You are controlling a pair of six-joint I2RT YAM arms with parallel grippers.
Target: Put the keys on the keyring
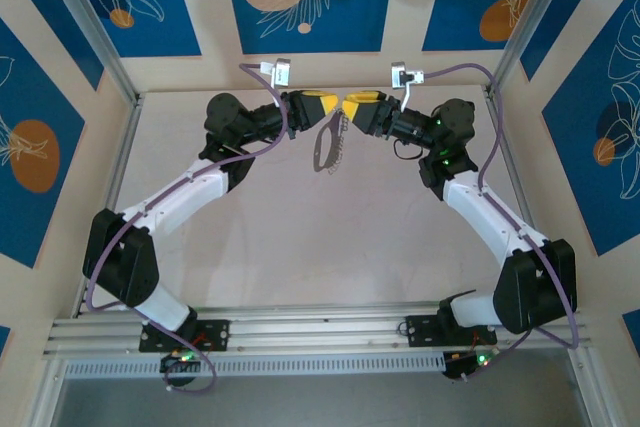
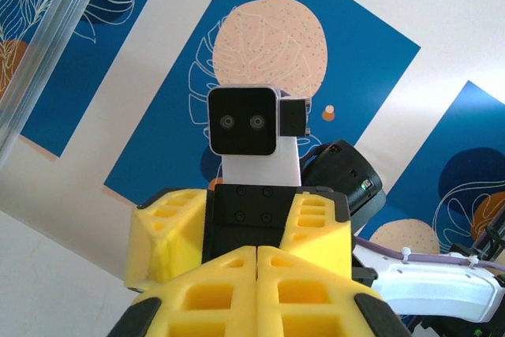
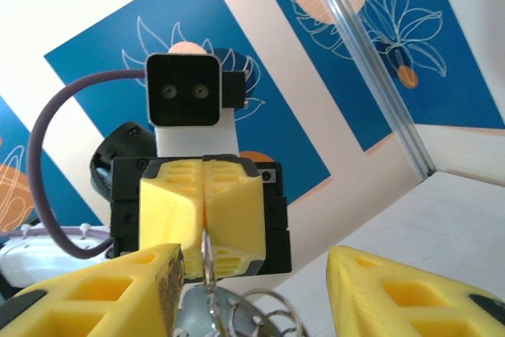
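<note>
One keyring hangs above the far desk, pinched in the shut jaws of the left gripper. Facing it, the right gripper holds its jaws wide and empty. The number of keys cannot be told. Step: reaching for the ring with the right gripper. Next, the right jaws probably close on the ring.

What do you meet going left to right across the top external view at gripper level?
Left arm's wrist camera, left gripper, right gripper, right arm's wrist camera; the keyring hangs under where they meet.
</note>
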